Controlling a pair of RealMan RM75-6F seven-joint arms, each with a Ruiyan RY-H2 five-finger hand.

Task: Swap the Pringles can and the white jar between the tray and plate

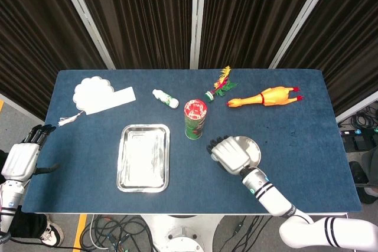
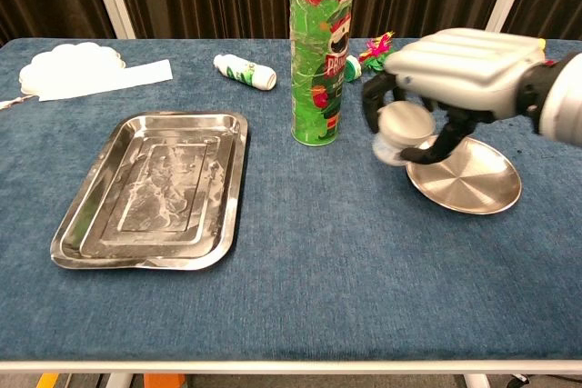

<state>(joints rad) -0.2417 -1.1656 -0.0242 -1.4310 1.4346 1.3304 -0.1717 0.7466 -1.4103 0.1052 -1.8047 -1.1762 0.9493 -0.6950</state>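
Note:
The green Pringles can [image 1: 195, 118] [image 2: 320, 59] stands upright on the blue cloth between the steel tray [image 1: 143, 157] [image 2: 150, 188] and the round metal plate [image 1: 250, 146] [image 2: 466, 179]. My right hand [image 1: 230, 155] [image 2: 459, 68] grips the small white jar [image 2: 403, 129] from above and holds it in the air just left of the plate, near the can. The head view hides the jar under the hand. Both tray and plate hold nothing. My left hand [image 1: 22, 157] hangs off the table's left edge, fingers loosely apart, holding nothing.
At the back lie a small white bottle [image 1: 165, 98] [image 2: 245, 71], a rubber chicken [image 1: 266, 97] [image 2: 477, 65], a feathered toy [image 1: 220, 84] [image 2: 373, 52], and a white scalloped hand fan with a tassel at the back left.

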